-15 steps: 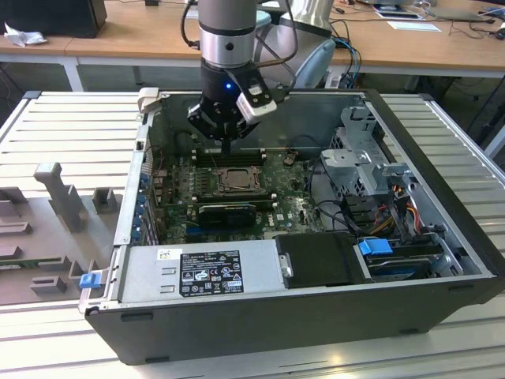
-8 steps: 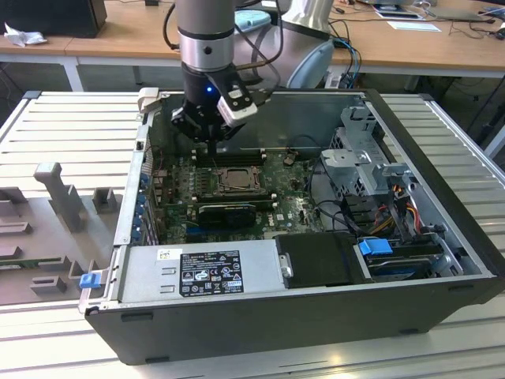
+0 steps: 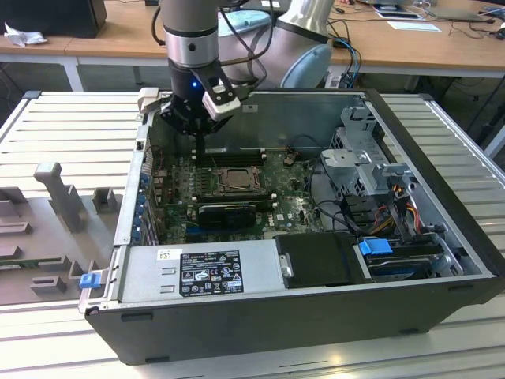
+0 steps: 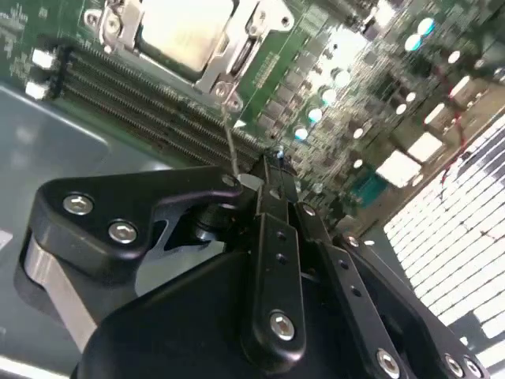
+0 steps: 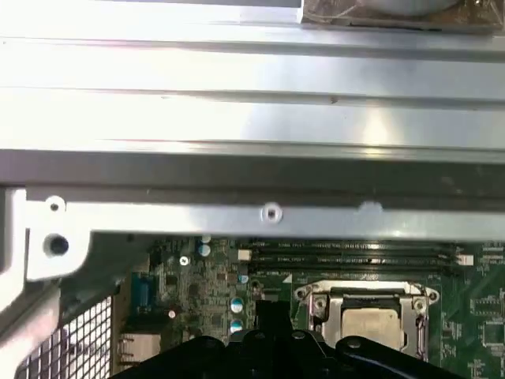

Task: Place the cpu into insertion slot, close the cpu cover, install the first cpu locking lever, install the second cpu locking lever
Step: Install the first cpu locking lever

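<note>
Black robot hand (image 3: 199, 151), fingers pressed together, hovers beside pale silvery-beige square chip (image 3: 236, 179) under its thin silver frame plate (image 4: 237, 49).

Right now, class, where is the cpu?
The cpu sits in its socket under the cpu cover on the green board mid-case in the exterior view, just below the gripper.

A pale grey ribbed metal table (image 3: 71, 126) carries the scene. Directly on it lies an open dark grey computer case (image 3: 260, 316) on its side, filling the middle. At the exterior view's left, grey plastic fixture blocks (image 3: 47, 229) rest on the ribs, possibly on a flat plate. Behind stand wooden desks (image 3: 110, 43).
</note>
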`<action>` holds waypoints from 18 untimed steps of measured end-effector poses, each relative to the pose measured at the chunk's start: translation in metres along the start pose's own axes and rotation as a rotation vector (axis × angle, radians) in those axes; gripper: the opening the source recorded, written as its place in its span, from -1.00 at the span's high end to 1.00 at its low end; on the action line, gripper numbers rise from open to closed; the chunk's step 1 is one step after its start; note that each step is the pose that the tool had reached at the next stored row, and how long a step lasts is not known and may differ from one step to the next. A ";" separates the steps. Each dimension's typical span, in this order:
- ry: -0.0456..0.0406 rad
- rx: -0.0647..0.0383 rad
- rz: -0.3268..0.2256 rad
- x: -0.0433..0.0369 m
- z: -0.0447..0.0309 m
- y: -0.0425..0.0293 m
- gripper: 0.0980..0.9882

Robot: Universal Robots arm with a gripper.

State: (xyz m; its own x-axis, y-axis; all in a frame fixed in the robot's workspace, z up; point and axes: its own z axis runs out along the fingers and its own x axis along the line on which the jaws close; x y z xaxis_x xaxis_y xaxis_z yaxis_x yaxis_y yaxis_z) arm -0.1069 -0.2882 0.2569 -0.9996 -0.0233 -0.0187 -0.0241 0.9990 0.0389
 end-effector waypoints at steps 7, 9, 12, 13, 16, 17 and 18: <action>0.0027 0.000 0.000 -0.0483 0.0054 0.0006 0.98; 0.0027 -0.005 0.000 -0.0545 0.0070 0.0003 0.98; 0.0026 -0.010 -0.002 -0.0557 0.0135 0.0002 0.98; 0.0027 -0.010 -0.002 -0.0564 0.0153 0.0003 0.98; 0.0028 -0.010 -0.003 -0.0612 0.0211 0.0026 0.98; 0.0028 -0.010 -0.004 -0.0628 0.0231 0.0037 0.98; 0.0027 -0.010 -0.005 -0.0641 0.0254 0.0052 0.98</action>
State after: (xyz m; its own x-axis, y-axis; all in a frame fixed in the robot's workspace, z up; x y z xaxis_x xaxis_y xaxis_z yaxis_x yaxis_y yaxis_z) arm -0.0425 -0.2805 0.2329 -0.9995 -0.0281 -0.0161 -0.0289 0.9984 0.0487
